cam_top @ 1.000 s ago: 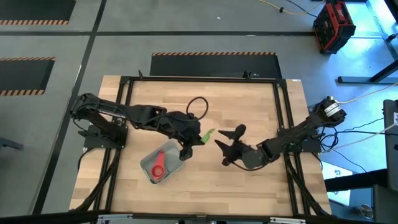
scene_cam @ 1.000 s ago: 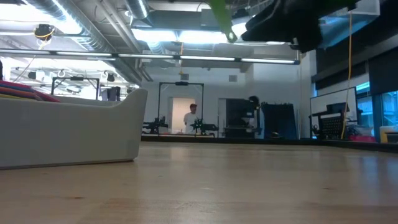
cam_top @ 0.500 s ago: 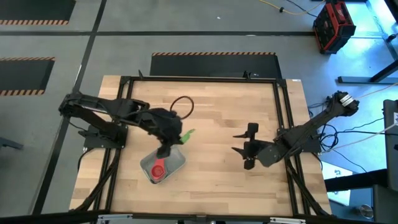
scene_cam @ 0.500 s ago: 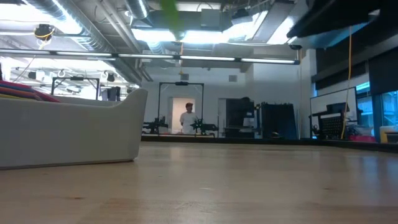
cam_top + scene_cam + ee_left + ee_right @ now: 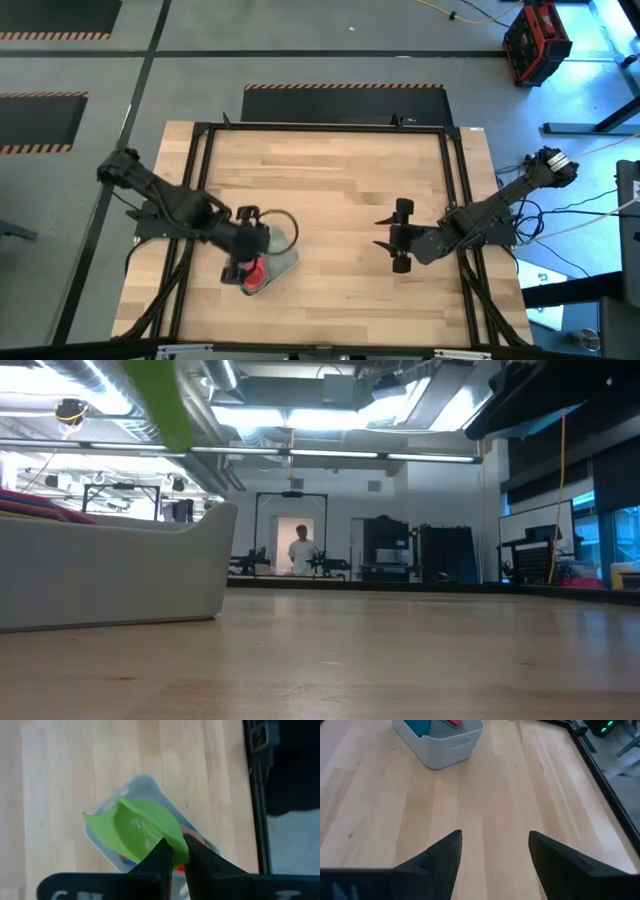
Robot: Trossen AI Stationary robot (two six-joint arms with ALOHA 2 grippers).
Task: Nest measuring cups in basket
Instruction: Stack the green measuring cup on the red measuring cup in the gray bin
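My left gripper [image 5: 243, 266] hangs over the pale grey-blue basket [image 5: 284, 262] at the table's near left, shut on a green measuring cup [image 5: 135, 830]. The high view hides that cup under the gripper. In the low view it is a green blur [image 5: 160, 400] above the basket [image 5: 110, 575]. Inside the basket lie a pink-red cup [image 5: 255, 273] and a teal cup [image 5: 422, 726]. My right gripper [image 5: 396, 240] waits open over bare wood at the right, with nothing between its fingers [image 5: 445, 852]. My left gripper pinches the green cup's thin edge [image 5: 176, 851] between its two fingertips, on the side nearest the wrist. The fingers slant steeply down from above. The cup hangs clear above the basket, its hollow turned up toward the wrist camera.
Bare wooden tabletop [image 5: 340, 180] lies between the two arms and toward the far edge. A black metal frame [image 5: 455, 190] borders the table. Beyond the table, a person [image 5: 300, 550] stands far back in the room.
My left gripper has carried the green cup from the table's middle toward the near left and tipped downward; it now hangs over the basket. My right gripper drew back toward the right edge and turned, then held still.
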